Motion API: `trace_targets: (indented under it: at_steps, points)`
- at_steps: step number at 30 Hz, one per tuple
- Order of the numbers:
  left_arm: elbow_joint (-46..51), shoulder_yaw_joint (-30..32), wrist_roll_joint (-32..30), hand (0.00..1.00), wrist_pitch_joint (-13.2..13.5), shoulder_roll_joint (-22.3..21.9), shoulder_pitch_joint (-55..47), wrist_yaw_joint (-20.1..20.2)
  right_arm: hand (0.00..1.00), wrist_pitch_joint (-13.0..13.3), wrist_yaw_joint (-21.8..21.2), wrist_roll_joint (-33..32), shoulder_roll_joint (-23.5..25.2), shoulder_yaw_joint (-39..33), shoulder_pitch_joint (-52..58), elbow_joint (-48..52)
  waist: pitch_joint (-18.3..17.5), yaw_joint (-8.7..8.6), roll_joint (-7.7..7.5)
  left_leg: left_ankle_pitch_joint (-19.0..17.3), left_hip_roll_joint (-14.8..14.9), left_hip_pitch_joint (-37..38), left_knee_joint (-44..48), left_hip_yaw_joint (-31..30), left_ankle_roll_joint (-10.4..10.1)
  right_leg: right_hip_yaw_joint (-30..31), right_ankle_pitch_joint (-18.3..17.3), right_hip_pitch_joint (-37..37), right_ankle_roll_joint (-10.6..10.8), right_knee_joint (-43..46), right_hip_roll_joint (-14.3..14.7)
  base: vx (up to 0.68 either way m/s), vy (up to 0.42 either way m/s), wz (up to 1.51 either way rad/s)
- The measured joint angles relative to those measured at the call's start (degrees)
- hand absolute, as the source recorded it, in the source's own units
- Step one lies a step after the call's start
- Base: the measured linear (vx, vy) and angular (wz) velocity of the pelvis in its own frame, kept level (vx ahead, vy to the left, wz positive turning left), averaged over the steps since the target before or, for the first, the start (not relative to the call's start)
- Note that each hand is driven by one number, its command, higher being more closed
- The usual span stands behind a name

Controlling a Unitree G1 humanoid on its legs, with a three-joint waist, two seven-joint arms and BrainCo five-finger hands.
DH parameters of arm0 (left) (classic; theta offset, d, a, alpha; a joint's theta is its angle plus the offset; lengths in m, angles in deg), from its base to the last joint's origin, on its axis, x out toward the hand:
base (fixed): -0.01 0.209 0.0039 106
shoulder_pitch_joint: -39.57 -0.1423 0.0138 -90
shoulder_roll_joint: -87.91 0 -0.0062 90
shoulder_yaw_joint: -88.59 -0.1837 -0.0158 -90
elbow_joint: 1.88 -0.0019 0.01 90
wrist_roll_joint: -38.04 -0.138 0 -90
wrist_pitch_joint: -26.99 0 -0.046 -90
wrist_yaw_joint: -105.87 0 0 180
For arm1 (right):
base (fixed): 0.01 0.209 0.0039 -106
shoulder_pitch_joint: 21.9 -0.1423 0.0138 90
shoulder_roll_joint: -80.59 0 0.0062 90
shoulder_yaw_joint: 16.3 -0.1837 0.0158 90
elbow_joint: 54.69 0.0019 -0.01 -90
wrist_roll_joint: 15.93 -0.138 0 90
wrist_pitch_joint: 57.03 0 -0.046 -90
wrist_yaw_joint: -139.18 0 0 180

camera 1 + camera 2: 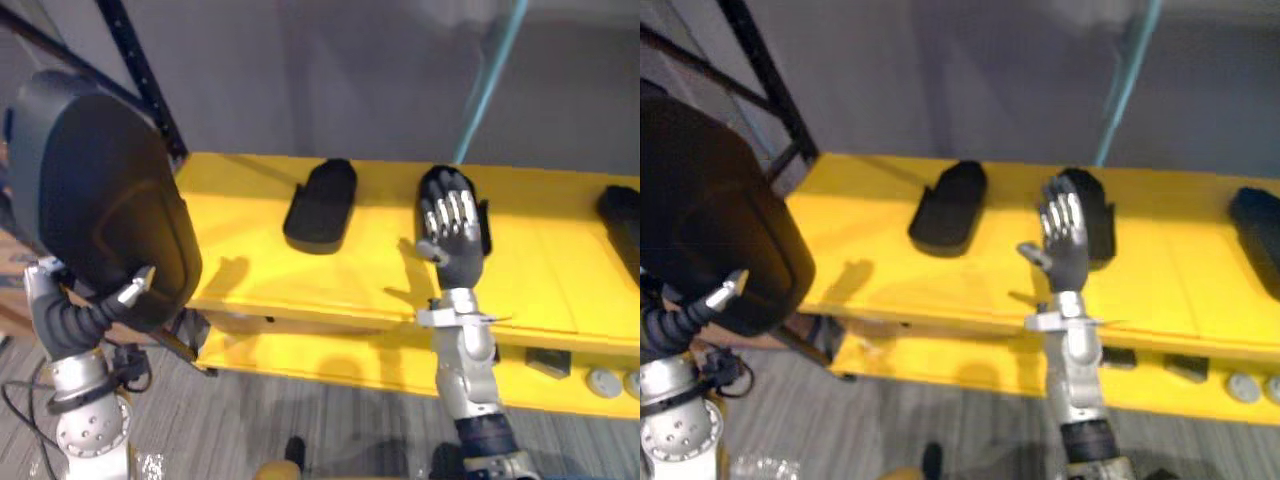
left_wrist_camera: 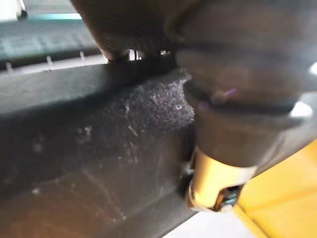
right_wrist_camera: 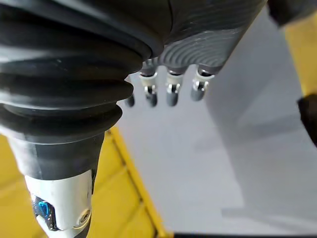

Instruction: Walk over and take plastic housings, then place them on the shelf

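Step in hand: carrying toward the shelf, judging by a load held short of the deck; placing not yet done.
Task's thing: large black oval plastic housing (image 1: 95,190), up in the air at the robot's left, near the left end of the yellow flat-topped metal shelf (image 1: 250,275) and not touching it.
Left hand: left hand (image 1: 137,285) clamped on the lower edge of that housing, silver thumb pressed on the near face, fingers hidden behind the shell.
Right hand: right hand (image 1: 452,225) raised over the middle of the shelf, fingers straight and spread, holding nothing.
Already shelved: black plastic housing left of centre (image 1: 322,203); second black housing just behind the right hand (image 1: 1102,225); third black housing at the far right edge (image 1: 622,225).
Held housing, pointing: domed face toward the head camera, long axis close to upright, top leaning to the robot's left.
Shelved housings, pointing: flat on the deck, long axis running front to back, rounded end toward the wall.
Doing it well: probably best to tip the long axis down to match the others, aim for the bare yellow patch between the shelf's left end and the nearest shelved housing, and settle it flat before easing the thumb.
Watch for: dark slanted frame bar (image 1: 140,70) at the left rear; a broad shell gripped at one edge likely to pivot.
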Motion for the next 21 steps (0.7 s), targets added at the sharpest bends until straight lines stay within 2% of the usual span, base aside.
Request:
trace_targets:
  at_steps: [1, 2, 3, 4, 5, 8, 11, 15, 18, 20, 21]
  points:
    - [-0.52, 0.07, 0.24, 1.00, -0.36, -0.02, 0.48, -0.47, 0.00, 0.00, 0.59, 0.73, 0.00, -0.05, 0.00, 1.02, -0.11, -0.01, -0.22, 0.05, 0.21, -0.45, 0.05, -0.67, -0.07, 1.31, -0.33, 0.11, 0.46, -3.96, 1.69, -0.08, -0.050, 0.48]
    - [-1.17, 0.40, 0.32, 1.00, -1.94, -0.10, 0.90, -1.43, 0.00, 0.03, 1.16, 2.83, 0.00, -0.29, -0.11, 3.36, -0.35, 0.01, -1.13, 0.29, -0.06, -1.10, 0.00, -1.57, -0.49, 3.92, 0.25, 0.63, 0.51, -12.19, 4.02, -0.08, -0.096, 0.50]
    - [-1.24, 0.73, 0.21, 1.00, -3.55, -0.09, 0.94, -2.32, 0.00, 0.25, 1.96, 5.05, -0.04, -0.35, -0.21, 5.96, -0.40, -0.10, -2.98, 0.78, -1.70, -1.88, -0.03, -2.05, -1.32, 4.61, 5.07, 0.48, -0.60, -18.31, 4.17, -0.06, -0.134, 0.46]
    - [-1.37, 0.75, 0.19, 1.00, -4.10, -0.44, 0.92, -2.72, 0.00, 0.74, 2.07, 5.87, -0.21, -0.38, -0.34, 6.75, -0.27, -0.11, -4.04, 0.85, -2.68, -1.86, -0.12, -2.27, -1.59, 4.20, 4.96, 0.49, 1.37, -19.11, 3.42, 0.05, -0.155, 0.25]
    - [-1.69, 0.25, 0.26, 1.00, -4.59, -2.99, -0.48, -3.38, 0.00, 1.40, 2.22, 7.44, -0.77, -0.59, -0.31, 7.29, -0.24, 0.12, -3.19, 0.86, -2.15, -1.73, -0.17, -2.07, -2.02, 4.15, 5.53, 1.45, 1.93, -20.82, 4.09, 0.06, -0.139, 0.02]
    - [-0.91, 0.16, -0.96, 1.00, -4.59, -5.44, -2.21, -3.72, 0.00, 1.32, 3.02, 7.27, -0.96, -1.15, 0.02, 8.05, -0.22, -0.03, -1.76, 0.63, -0.57, -1.92, -0.23, -2.03, -3.01, 4.19, 6.37, 2.10, 1.08, -22.68, 5.85, 0.05, -0.116, -0.06]
    - [1.33, -0.47, -4.09, 1.00, -4.23, -5.41, -2.10, -4.70, 0.00, 0.74, 3.74, 7.38, -1.71, -2.80, 1.22, 9.75, -0.23, -0.53, -1.75, 0.56, 0.28, -2.28, -0.24, -2.03, -3.46, 3.91, 6.42, 2.11, 0.97, -23.06, 6.66, 0.05, -0.079, 0.01]
    - [1.85, -1.78, -7.35, 1.00, -4.25, -4.71, -1.04, -5.54, 0.00, 0.68, 4.45, 7.16, -2.28, -6.00, 3.14, 10.20, -0.28, -0.84, -1.68, 0.62, -0.14, -2.37, -0.30, -2.02, -3.52, 3.77, 6.42, 2.20, 0.97, -23.11, 6.21, 0.02, 0.007, 0.04]
    - [1.75, -1.80, -11.20, 1.00, -8.19, -4.33, -1.04, -7.48, 0.00, 0.68, 4.70, 7.16, -1.91, -6.08, 4.46, 10.23, -0.32, -1.82, -1.62, 0.65, -0.75, -1.91, -0.35, -1.87, -3.49, 3.79, 6.42, 2.57, 0.97, -22.93, 5.71, 0.00, 0.013, 0.00]
    - [0.22, -1.74, -14.73, 1.00, -13.18, -1.53, -0.86, -9.37, 0.00, 0.66, 5.78, 7.16, -0.66, -5.91, 6.22, 10.54, -0.80, -2.20, -1.50, 0.55, -0.80, -1.19, -0.69, -1.56, -3.38, 3.82, 6.41, 3.27, 0.97, -22.90, 5.19, -0.03, 0.049, -0.02]
    - [-0.90, -1.59, -15.45, 1.00, -14.37, -0.42, -0.62, -9.82, 0.00, 0.64, 5.93, 7.23, -0.47, -5.83, 6.65, 10.79, -0.99, -2.21, -1.35, 0.47, -0.78, -1.25, -0.70, -1.28, -3.29, 3.91, 6.41, 3.26, 0.97, -22.90, 5.16, -0.06, 0.042, -0.14]
